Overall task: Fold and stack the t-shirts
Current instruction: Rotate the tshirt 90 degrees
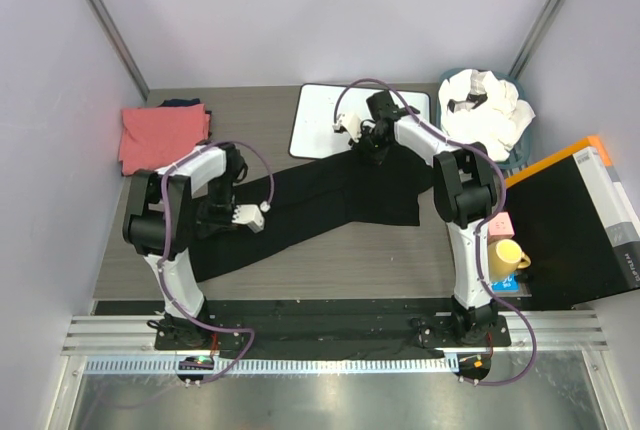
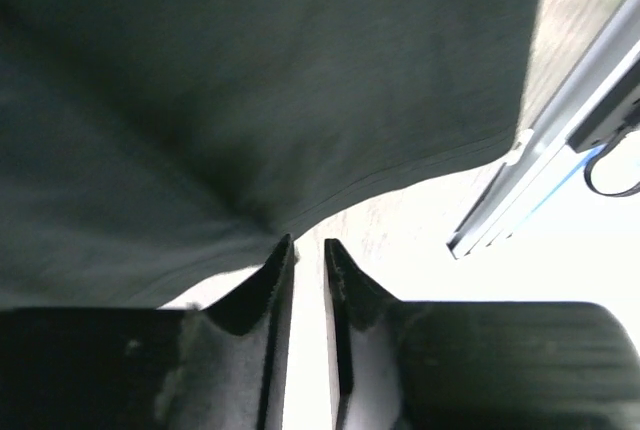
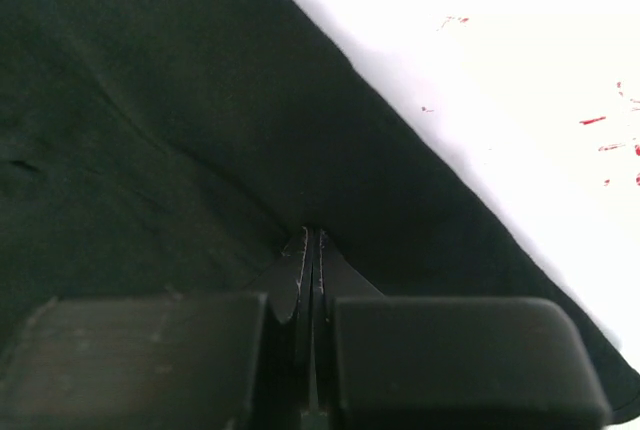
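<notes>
Spread flat on the grey wooden table [image 1: 330, 275]: a black soft-cloth t-shirt [image 1: 320, 195], long axis slanting from near left to far right, far edge lapping onto a flat white rectangular board with black rim [image 1: 320, 120].

Clamped on that far edge, right at the board: the right pincer [image 3: 311, 240], jaws pressed together with a small ridge of black cloth nipped between the tips.

Toward the near-left end: the left pincer [image 2: 305, 250], jaws parted only a sliver, bright table visible through the slot, nothing inside it. Just beyond its fingertips, the curved hem of the same garment, touching or barely apart; cannot tell which.

Judged from this: far end pinned, near-left end loose. Hem straight ahead of the left tips, away from the wrist, running crosswise to the slot. Probably calls for a wider opening and a short push forward onto the hem before any fold along the long axis. Far nearer to that loose end, the left arm; the right arm well apart from it.

At far left, a folded coral-pink cloth tee [image 1: 160, 135], likely the stack. At far right, white cloth tees [image 1: 485, 110] heaped in a bin [image 1: 522, 140].
</notes>
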`<state>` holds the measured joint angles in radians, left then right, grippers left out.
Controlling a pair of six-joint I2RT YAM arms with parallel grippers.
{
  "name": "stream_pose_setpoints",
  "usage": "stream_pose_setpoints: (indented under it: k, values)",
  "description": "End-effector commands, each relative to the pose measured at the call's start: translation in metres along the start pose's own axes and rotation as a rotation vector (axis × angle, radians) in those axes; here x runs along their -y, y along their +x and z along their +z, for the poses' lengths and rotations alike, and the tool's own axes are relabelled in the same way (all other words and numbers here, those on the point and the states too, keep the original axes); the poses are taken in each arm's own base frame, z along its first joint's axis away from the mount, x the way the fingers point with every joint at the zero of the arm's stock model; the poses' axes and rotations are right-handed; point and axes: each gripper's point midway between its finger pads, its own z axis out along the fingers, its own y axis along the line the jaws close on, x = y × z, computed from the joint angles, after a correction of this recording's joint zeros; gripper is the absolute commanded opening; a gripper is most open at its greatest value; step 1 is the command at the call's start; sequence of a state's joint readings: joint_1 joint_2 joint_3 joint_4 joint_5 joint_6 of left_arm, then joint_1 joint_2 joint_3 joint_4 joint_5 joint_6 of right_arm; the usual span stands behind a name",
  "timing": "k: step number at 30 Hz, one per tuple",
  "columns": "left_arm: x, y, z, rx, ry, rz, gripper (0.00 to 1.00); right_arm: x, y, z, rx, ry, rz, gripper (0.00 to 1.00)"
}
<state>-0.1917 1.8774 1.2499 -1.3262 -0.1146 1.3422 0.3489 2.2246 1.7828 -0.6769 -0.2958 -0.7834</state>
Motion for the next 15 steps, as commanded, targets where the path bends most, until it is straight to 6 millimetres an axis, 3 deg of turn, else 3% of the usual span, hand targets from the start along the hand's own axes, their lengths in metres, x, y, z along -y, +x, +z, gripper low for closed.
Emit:
stream_pose_setpoints:
  k: [1, 5, 9, 12, 15]
  values:
    - [0.089, 0.014, -0.017, -0.066, 0.318, 0.053, 0.21, -0.002, -0.011, -0.024, 0.011, 0.035, -0.013, 0.04]
    - [0.085, 0.021, -0.02, -0.11, 0.305, 0.051, 0.31, 0.001, -0.011, -0.028, 0.005, 0.052, -0.012, 0.15]
    - [0.051, 0.021, -0.044, -0.09, 0.182, -0.026, 0.29, 0.008, -0.01, -0.036, -0.01, 0.094, -0.003, 0.17]
    - [0.026, 0.015, -0.062, -0.044, 0.094, -0.079, 0.28, 0.012, -0.008, -0.043, -0.024, 0.125, -0.002, 0.12]
    - [0.011, 0.008, -0.068, -0.005, 0.07, -0.109, 0.27, 0.019, 0.0, -0.039, -0.054, 0.151, -0.003, 0.06]
